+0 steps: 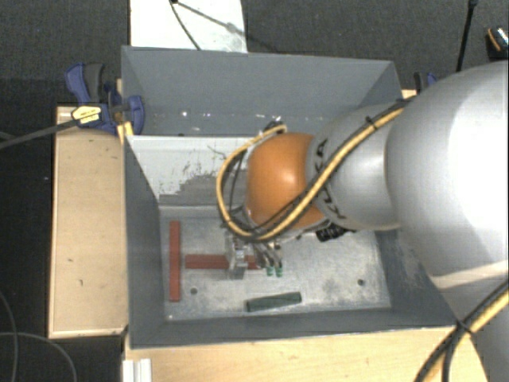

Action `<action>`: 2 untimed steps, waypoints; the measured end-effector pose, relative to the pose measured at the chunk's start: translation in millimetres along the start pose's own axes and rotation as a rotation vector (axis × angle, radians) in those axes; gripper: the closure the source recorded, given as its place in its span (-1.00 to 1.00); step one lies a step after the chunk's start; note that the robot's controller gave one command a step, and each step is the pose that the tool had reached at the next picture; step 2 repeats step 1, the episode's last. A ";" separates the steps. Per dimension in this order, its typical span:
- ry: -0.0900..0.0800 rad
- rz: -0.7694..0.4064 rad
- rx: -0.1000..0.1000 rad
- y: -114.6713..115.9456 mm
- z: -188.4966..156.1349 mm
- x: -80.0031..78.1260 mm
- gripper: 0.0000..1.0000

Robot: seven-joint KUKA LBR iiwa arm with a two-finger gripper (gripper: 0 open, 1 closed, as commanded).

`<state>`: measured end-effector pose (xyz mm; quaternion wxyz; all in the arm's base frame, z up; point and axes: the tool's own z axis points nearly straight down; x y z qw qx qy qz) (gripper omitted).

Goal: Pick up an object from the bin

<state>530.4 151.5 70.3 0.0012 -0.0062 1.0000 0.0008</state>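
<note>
My gripper (250,263) is low in the middle of the bin, under the orange wrist cover. It sits right at the right end of a flat red bar (208,262) that lies crosswise on the bin floor. A longer red stick (173,261) lies lengthwise to the bar's left, near the left wall. A dark green bar (273,301) rests on the floor just in front of the gripper, close to the front wall.
The arm and its looping yellow and black cables cover the right half of the bin. Bare grey floor shows to the right of the green bar and behind the red pieces.
</note>
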 end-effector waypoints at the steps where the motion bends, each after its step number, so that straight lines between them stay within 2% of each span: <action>1: -0.007 -0.081 0.000 -15.0 -144.6 3.5 1.00; 2: -0.007 -0.081 0.000 -15.0 -144.6 3.5 1.00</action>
